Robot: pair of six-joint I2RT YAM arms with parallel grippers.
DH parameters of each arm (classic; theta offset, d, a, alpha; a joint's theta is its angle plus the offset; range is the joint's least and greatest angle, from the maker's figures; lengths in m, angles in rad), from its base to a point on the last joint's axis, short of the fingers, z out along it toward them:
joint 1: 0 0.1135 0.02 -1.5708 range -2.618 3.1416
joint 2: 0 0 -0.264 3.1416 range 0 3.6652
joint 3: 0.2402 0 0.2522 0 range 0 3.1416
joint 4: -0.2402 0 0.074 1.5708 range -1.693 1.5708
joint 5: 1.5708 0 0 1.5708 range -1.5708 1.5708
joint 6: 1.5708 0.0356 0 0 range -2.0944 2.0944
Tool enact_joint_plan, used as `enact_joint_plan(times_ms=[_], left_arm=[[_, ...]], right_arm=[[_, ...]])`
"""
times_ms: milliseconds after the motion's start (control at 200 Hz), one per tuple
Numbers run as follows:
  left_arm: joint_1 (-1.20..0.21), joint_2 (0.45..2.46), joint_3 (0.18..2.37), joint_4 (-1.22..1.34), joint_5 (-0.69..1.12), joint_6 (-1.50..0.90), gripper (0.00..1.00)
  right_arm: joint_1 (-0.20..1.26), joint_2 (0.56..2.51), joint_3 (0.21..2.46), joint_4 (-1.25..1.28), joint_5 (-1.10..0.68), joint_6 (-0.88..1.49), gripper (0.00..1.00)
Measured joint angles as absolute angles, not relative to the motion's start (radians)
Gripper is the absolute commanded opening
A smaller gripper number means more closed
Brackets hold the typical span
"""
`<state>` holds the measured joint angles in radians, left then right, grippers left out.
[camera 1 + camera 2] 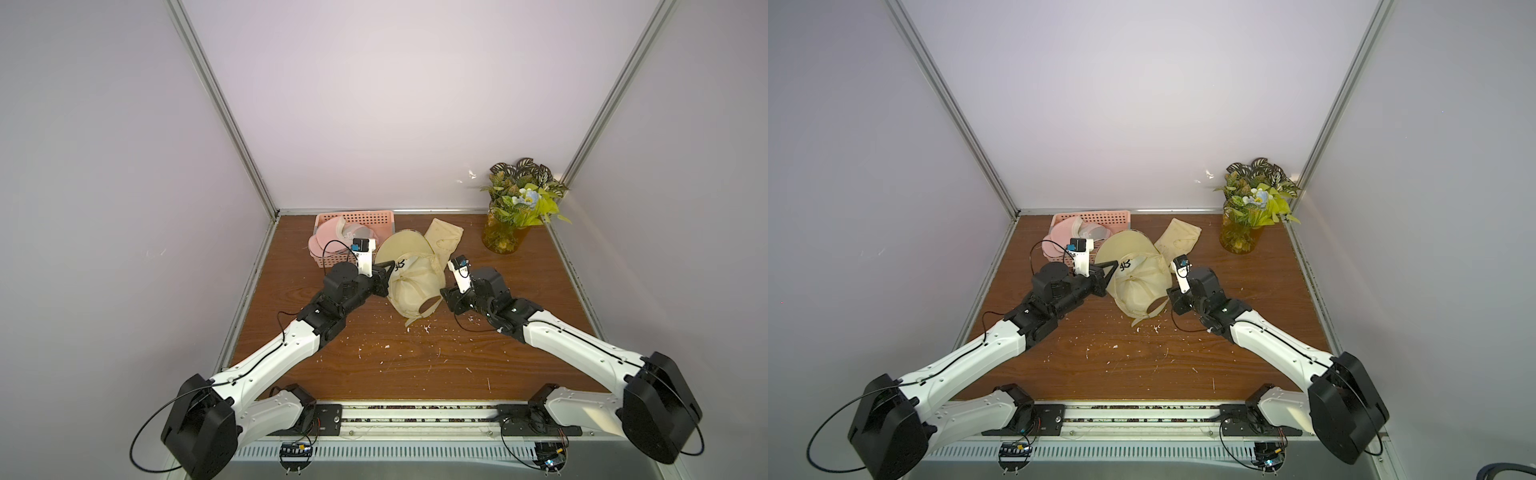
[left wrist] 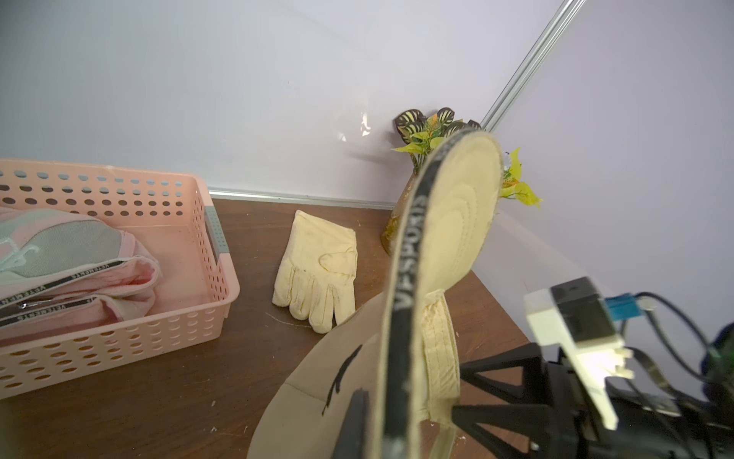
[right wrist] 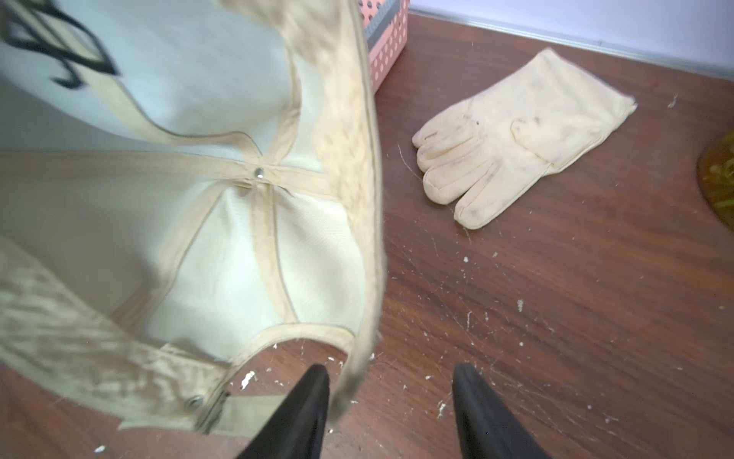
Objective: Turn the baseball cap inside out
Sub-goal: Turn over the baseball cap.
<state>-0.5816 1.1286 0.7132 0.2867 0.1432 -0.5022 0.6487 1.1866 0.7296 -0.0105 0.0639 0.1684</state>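
Only 2 bits legible, both in left wrist view. "VETEMENTS", white on black tape (image 2: 90, 273), upside down, seen 2x on pink caps (image 2: 135, 270) in basket (image 2: 119, 175). Black band (image 2: 411, 258) inside baseball cap (image 2: 456, 222) reads approx "VE SPORTS", not 100% sure. Black logo (image 1: 401, 263) on cap front: unreadable tbh.

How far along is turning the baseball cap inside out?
Not turned yet, it seems: the baseball cap still has its seam tapes and lining inside. In hand: the left gripper is shut on the edge beside the brim; the right gripper stands open at the back rim. Left: turn it inside out, let go and set it down.
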Motion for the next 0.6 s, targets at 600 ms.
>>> enact_joint_plan(times_ms=[600], left_arm=[[-0.582, 1.226, 0.696, 0.347, 0.347, -0.659, 0.0]], right_arm=[[0.78, 1.111, 0.642, 0.314, -0.076, 0.004, 0.4]])
